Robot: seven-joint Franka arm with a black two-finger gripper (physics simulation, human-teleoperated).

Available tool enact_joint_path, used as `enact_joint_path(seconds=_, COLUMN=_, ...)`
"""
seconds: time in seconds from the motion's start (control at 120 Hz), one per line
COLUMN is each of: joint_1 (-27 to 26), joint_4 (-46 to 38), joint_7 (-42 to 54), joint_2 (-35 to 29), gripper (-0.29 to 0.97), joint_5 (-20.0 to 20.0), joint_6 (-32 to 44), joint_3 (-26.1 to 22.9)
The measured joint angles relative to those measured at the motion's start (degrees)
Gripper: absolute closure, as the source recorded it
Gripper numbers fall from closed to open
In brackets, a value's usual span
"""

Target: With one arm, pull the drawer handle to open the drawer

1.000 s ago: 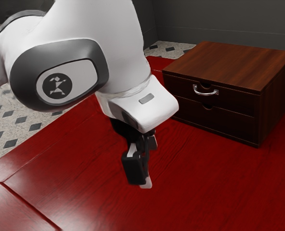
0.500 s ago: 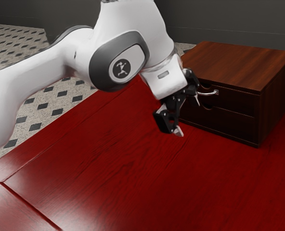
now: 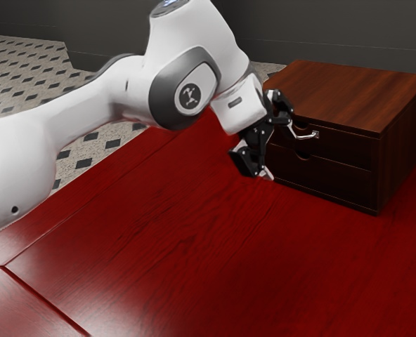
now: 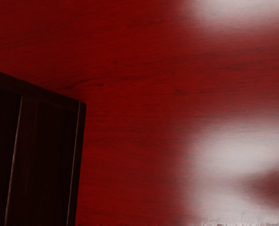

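- Dark red wooden counter [image 3: 194, 267] takes up most of the exterior view, with a diamond-patterned tile floor [image 3: 53, 84] and a grey wall [image 3: 334, 28] behind it.
- At the exterior view's right a brown cabinet [image 3: 348, 91] stands on the counter, with two drawers stacked in its front.
- Its upper drawer [image 3: 341, 144] carries a curved metal handle [image 3: 303, 133]; the lower drawer [image 3: 327, 175] sits right beneath. Both fronts look flush with the cabinet.
- A white arm [image 3: 124, 105] reaches in from the exterior view's left toward the cabinet front.
- The hand [image 3: 275, 147] is spread and pinches nothing: one finger sits just beside the handle's near end, the other lower, in front of the cabinet's corner and above the counter. Whether the upper finger touches the handle cannot be told.
- From the wrist, a dark corner of the cabinet [image 4: 40, 165] shows against the red counter [image 4: 144, 70], which carries pale patches of glare.
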Motion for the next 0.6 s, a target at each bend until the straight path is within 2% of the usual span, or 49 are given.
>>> enact_joint_path(seconds=0.158, joint_1=0.2, joint_4=2.6, joint_7=1.8, joint_2=3.3, gripper=0.0, joint_5=-0.7, joint_6=0.2, joint_3=2.2)
enact_joint_path(seconds=0.4, joint_1=0.2, joint_4=3.4, joint_7=3.5, joint_2=5.7, gripper=0.0, joint_5=-1.3, joint_6=0.5, joint_3=2.6)
enact_joint_path(seconds=0.6, joint_1=0.2, joint_4=8.6, joint_7=4.5, joint_2=9.2, gripper=0.0, joint_5=-2.1, joint_6=0.3, joint_3=4.4)
